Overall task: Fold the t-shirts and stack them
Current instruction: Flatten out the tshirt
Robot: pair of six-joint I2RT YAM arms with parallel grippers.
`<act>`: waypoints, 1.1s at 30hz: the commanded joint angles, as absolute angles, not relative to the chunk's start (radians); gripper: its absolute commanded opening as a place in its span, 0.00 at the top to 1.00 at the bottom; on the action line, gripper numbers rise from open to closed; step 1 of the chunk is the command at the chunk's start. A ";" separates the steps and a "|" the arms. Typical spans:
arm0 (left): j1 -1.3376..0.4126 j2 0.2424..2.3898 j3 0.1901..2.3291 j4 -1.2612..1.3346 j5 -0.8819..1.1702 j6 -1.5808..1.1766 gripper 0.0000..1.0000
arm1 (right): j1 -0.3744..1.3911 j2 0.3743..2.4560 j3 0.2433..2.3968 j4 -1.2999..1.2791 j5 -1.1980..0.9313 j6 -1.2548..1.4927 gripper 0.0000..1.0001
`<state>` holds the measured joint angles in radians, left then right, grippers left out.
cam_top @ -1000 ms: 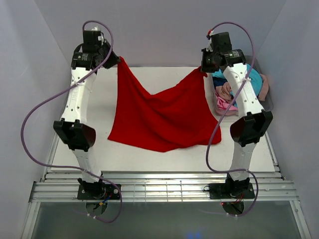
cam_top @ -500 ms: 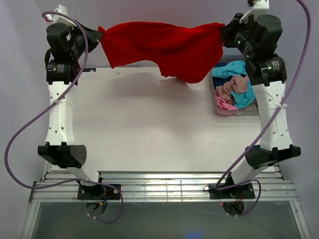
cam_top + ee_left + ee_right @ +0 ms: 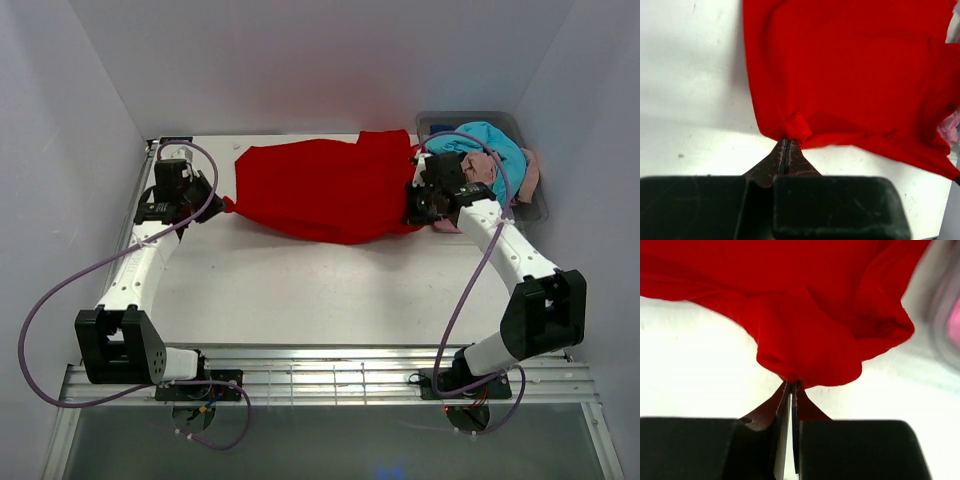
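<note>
A white counter (image 3: pixel 300 290) fills a plain enclosure. A pale lavender-grey back wall (image 3: pixel 300 60), left wall (image 3: pixel 50 150) and right wall (image 3: pixel 600 120) box it in. Ribbed aluminium rails (image 3: pixel 330 382) run along its near edge. The light is soft and even, with faint shadows.

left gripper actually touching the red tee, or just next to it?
Touching. The left wrist view shows the left gripper shut, with a small fold of the red t-shirt edge pinched between its tips and no gap visible.

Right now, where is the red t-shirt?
Top view: the red t-shirt lies at the table's far side, between the left gripper and right gripper, beside the bin.
</note>
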<state>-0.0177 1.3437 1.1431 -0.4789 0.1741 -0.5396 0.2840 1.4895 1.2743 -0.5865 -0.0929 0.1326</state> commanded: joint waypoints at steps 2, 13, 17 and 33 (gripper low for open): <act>-0.018 1.212 1.137 -0.569 0.156 -0.483 1.00 | 0.337 1.321 1.217 -0.621 -0.078 0.179 0.92; -0.017 1.218 1.215 -0.951 0.072 -0.543 0.21 | 0.603 1.289 1.115 -1.008 -0.021 0.408 0.57; -0.018 1.161 1.269 -0.977 0.048 -0.560 0.30 | 0.655 1.235 1.126 -1.031 -0.008 0.465 0.55; -0.020 1.413 1.150 -0.591 0.202 -0.555 0.50 | 0.646 1.497 1.107 -0.618 0.238 0.361 0.67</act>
